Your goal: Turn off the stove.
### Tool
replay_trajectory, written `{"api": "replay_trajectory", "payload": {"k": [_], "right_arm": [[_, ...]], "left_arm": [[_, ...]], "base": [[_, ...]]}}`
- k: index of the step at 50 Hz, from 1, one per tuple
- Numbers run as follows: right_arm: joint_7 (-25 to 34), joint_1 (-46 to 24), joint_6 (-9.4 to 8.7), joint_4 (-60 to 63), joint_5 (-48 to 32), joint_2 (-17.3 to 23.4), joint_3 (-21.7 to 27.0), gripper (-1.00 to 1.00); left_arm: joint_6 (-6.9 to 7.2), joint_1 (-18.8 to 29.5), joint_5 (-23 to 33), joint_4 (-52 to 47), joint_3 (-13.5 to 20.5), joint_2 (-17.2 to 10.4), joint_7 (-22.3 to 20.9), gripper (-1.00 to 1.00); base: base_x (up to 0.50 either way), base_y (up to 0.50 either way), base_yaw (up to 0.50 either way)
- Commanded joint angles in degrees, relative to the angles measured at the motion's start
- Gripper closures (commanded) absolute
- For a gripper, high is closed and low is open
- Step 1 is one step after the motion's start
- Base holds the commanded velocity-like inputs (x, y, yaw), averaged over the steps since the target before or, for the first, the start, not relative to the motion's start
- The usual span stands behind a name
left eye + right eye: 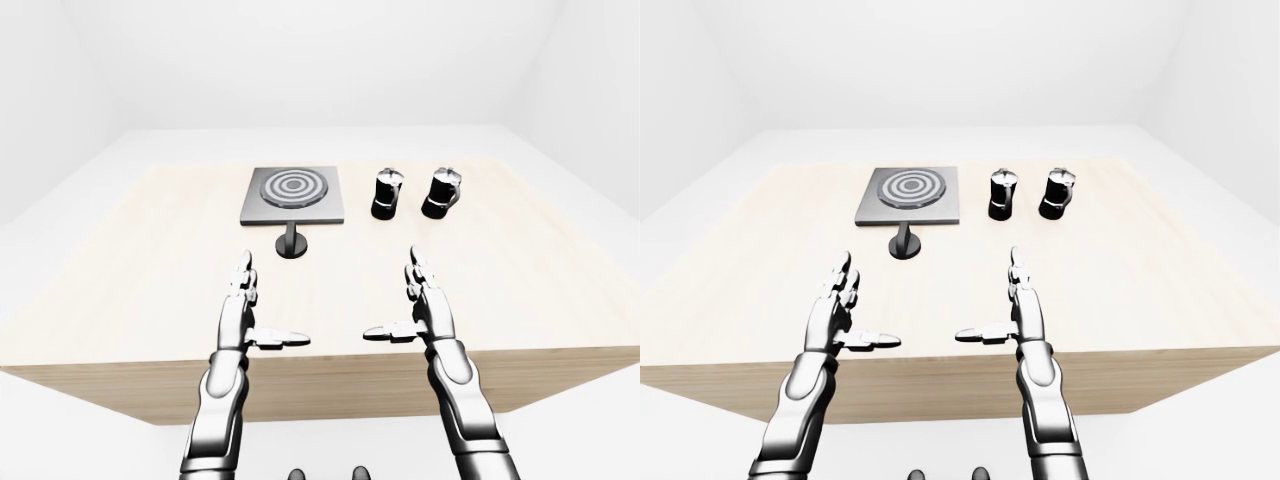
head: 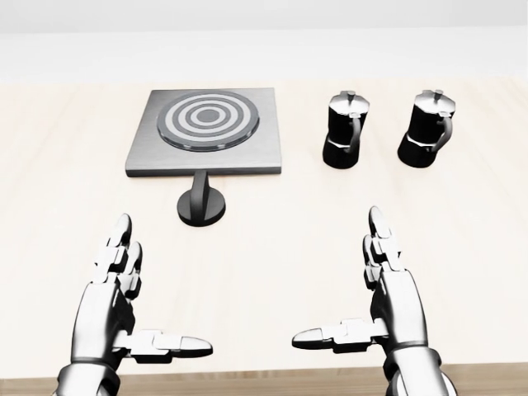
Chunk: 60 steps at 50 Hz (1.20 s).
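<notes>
Left hand (image 2: 111,309) low near the worktop's (image 2: 49,214) near edge, fingers spread apart, thumb stuck out sideways, holding nothing. Above it in the head view, toward the far half of the worktop, the stove (image 2: 206,132): a flat grey plate with ringed burner. Touching or just beside its near edge, the black knob (image 2: 200,206) on a round base, its handle pointing toward the stove. Knob well apart from both hands, untouched, so switching off not yet begun. Right of the stove, two black-and-silver moka pots (image 2: 345,130) and (image 2: 427,128), side by side, upright, apart from each other. Right hand (image 2: 388,305) opposite the left, likewise spread wide and empty, thumb pointing inward.

Likely risks: overshooting on the reach and shoving the knob's base across the worktop instead of twisting it; three thick fingers slipping off the narrow handle; a right-hand approach swinging wide and toppling the nearer pot.
</notes>
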State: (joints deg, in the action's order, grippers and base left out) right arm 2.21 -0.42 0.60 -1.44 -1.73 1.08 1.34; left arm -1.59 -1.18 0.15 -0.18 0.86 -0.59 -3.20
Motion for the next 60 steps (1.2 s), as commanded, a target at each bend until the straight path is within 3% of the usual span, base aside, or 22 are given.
{"api": "replay_trajectory", "payload": {"k": [1, 7, 12, 15, 23, 25, 30, 36, 48, 53, 55, 60], "right_arm": [[0.0, -0.1, 0.22, -0.4, -0.3, 0.0, -0.1, -1.00], [0.1, 0.0, -0.46, 0.2, -0.1, -0.1, 0.0, -1.00], [0.1, -0.1, -0.01, -0.3, -0.1, 0.0, 0.0, -1.00], [0.2, 0.0, -0.16, -0.1, -0.1, 0.0, -0.1, -1.00], [0.2, -0.1, -0.21, -0.1, 0.0, 0.0, 0.0, -1.00], [0.0, 0.1, -0.22, 0.2, -0.3, 0.0, -0.1, -1.00], [0.0, 0.0, -0.08, -0.1, -0.4, 0.0, -0.1, -1.00], [0.0, 0.0, -0.32, 0.1, -0.3, 0.0, 0.0, -1.00], [0.0, -0.3, 0.06, -0.8, 0.0, 0.0, 0.1, -1.00], [0.0, -0.4, 0.18, -1.0, 0.1, 0.0, 0.2, -1.00], [-0.1, -0.1, -0.70, 0.2, 0.0, 0.0, 0.0, -1.00], [0.0, -0.1, -0.41, -0.2, 0.1, 0.0, 0.1, -1.00]], "left_arm": [[0.16, 0.3, -0.7, 0.7, 0.2, -0.2, 0.0, -1.00], [1.12, 0.1, -1.0, -0.5, 0.3, -0.1, -0.1, -1.00], [0.91, 0.0, -0.7, -0.3, 0.1, -0.1, -0.1, -1.00], [-0.16, 0.3, -0.1, 0.5, 0.2, -0.1, 0.3, -1.00], [-0.30, 0.5, -0.3, 1.2, 0.2, -0.2, 0.0, -1.00], [0.62, 0.3, -1.0, 0.4, 0.2, -0.1, -0.4, -1.00], [1.32, 0.7, -1.3, 0.4, 0.4, -0.2, -0.3, -1.00], [0.74, 0.7, -1.2, 0.8, 0.4, -0.1, -0.2, -1.00], [1.37, 0.3, -1.2, 0.0, 0.3, -0.1, -0.3, -1.00], [0.60, 0.4, -0.8, 0.7, 0.2, -0.1, -0.2, -1.00], [0.78, 0.3, -0.7, 0.3, 0.1, -0.1, -0.1, -1.00], [0.69, 0.2, -0.8, 0.3, 0.1, -0.1, -0.2, -1.00]], "base": [[0.00, 0.19, 0.00], [0.00, 0.19, 0.00], [0.00, 0.19, 0.00], [0.00, 0.19, 0.00], [0.00, 0.19, 0.00], [0.00, 0.19, 0.00], [0.00, 0.19, 0.00], [0.00, 0.19, 0.00], [0.00, 0.19, 0.00], [0.00, 0.19, 0.00], [0.00, 0.19, 0.00], [0.00, 0.19, 0.00]]}}
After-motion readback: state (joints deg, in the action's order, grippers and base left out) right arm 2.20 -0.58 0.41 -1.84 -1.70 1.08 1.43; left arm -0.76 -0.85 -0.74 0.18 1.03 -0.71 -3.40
